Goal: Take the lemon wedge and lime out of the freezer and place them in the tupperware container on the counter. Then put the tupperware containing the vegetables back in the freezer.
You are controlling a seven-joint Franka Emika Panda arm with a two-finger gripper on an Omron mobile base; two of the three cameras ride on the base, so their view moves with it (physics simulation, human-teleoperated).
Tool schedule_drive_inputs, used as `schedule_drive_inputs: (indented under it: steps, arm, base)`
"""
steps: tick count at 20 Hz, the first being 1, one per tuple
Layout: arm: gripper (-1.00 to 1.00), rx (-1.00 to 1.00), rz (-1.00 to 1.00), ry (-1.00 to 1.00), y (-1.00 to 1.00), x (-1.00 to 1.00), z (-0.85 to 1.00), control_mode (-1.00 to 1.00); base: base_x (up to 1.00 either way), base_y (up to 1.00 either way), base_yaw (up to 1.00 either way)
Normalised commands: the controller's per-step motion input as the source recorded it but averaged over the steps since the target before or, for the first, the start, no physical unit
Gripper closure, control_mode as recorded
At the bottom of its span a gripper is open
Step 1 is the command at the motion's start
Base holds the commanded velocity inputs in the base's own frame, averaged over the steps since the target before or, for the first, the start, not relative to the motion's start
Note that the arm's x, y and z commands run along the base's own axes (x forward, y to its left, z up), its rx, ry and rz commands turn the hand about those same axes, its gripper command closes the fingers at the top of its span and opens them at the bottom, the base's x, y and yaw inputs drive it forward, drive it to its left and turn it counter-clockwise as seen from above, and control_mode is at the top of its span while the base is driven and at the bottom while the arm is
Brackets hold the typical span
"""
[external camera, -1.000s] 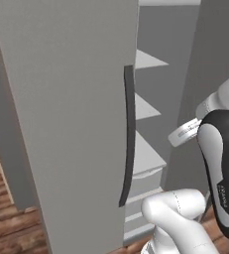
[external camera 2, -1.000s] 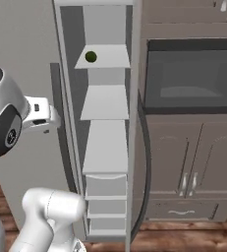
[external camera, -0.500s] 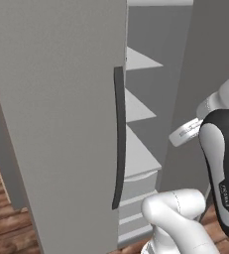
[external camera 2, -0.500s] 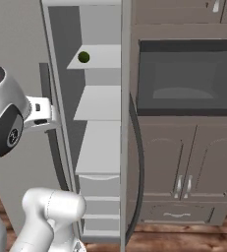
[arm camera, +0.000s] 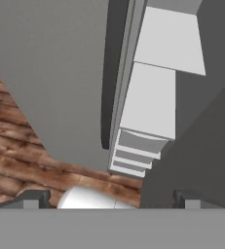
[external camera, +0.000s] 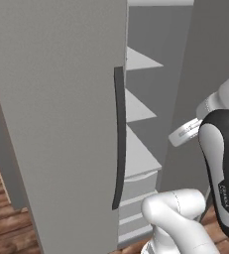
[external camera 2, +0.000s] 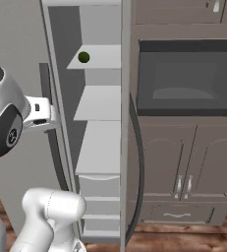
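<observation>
The freezer (external camera 2: 98,147) stands open, its door (external camera: 61,114) swung out with the dark bar handle (external camera: 118,139) along its edge. The lime (external camera 2: 84,57) rests on an upper pale shelf (external camera 2: 98,56), toward its left side. The gripper (arm camera: 109,197) has its jaws spread wide and empty, aimed toward the white drawers (arm camera: 133,158) and wooden floor (arm camera: 16,155).
</observation>
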Motion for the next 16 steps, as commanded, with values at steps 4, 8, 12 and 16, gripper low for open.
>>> schedule_drive_inputs:
  steps: [4,8,12,16]
  arm:
    - [-1.0,0.0,0.0,0.0,0.0,0.0,0.0,1.0]
    - [-1.0,0.0,-0.01,0.0,0.04,0.0,0.0,-1.0]
    - [-1.0,0.0,-0.14,0.0,0.04,0.0,0.09,-1.0]
    - [-1.0,0.0,-0.11,-0.06,0.0,0.01,0.04,-1.0]
  base:
    - [0.0,0.0,0.0]
    - [0.02,0.01,0.0]
    - [0.0,0.0,0.0]
    - [0.0,0.0,0.0]
